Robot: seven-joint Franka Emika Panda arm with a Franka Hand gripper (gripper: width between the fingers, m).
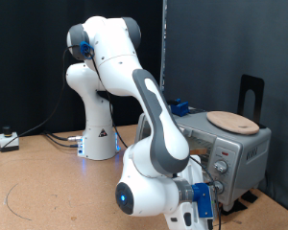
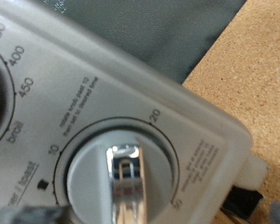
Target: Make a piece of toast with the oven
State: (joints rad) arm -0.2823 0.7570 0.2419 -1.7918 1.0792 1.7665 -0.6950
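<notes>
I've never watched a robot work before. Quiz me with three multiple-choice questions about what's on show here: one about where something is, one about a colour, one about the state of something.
1. Where is the round wooden board?
A. On top of the oven
B. On the floor
C. Inside the oven

2. What colour is the arm?
A. Red
B. White with grey parts
C. All black

3. What does the wrist view face?
A. A slice of bread
B. An open oven door
C. A dial on the oven's panel, seen close up

Answers:
1. A: in the exterior view the board lies on the oven's flat top.
2. B: the arm's shells are white and its joints grey.
3. C: the wrist view is filled by a dial with numbers printed round it; no bread shows in either view.
</notes>
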